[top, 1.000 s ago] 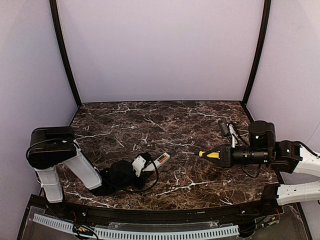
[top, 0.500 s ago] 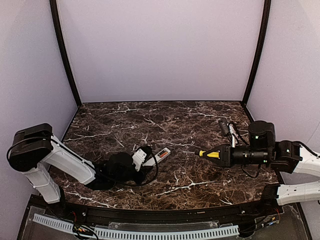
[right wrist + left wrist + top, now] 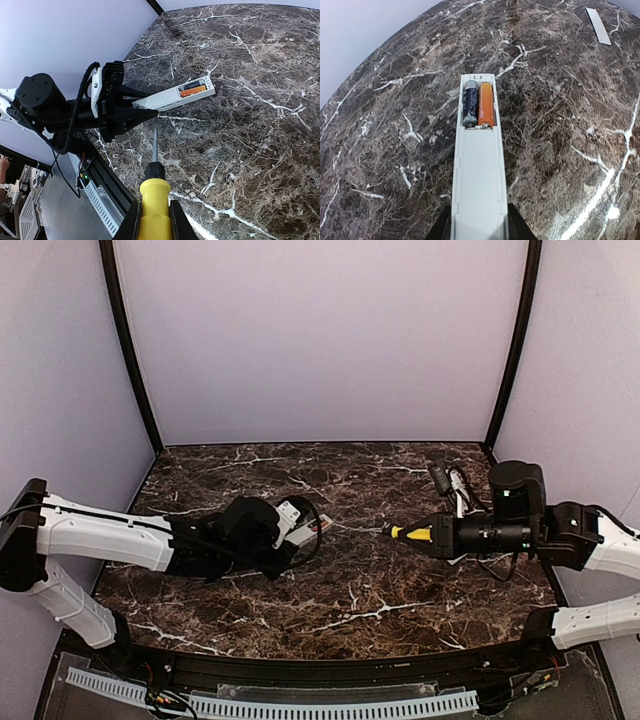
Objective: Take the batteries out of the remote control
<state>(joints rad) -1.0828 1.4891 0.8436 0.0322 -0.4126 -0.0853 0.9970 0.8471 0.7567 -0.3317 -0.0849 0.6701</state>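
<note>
My left gripper (image 3: 296,523) is shut on the white remote control (image 3: 320,526), which sticks out to the right over the marble table. In the left wrist view the remote (image 3: 479,175) lies back up with its bay open. Two batteries sit side by side in the bay, one orange (image 3: 486,105) and one dark grey (image 3: 470,102). My right gripper (image 3: 445,535) is shut on a yellow-handled screwdriver (image 3: 412,533). Its tip points left at the remote, a short gap away. The right wrist view shows the screwdriver (image 3: 155,197) below the remote (image 3: 172,98) and batteries (image 3: 192,90).
A flat white cover strip (image 3: 598,19) lies on the marble table (image 3: 360,590) beyond the remote. A dark camera with cables (image 3: 445,483) sits on my right gripper. Black frame posts and lilac walls enclose the table.
My left arm has stretched out and carried the remote farther from the near edge. My right gripper with the screwdriver has shifted slightly left and away, and the gap to the remote is smaller.
</note>
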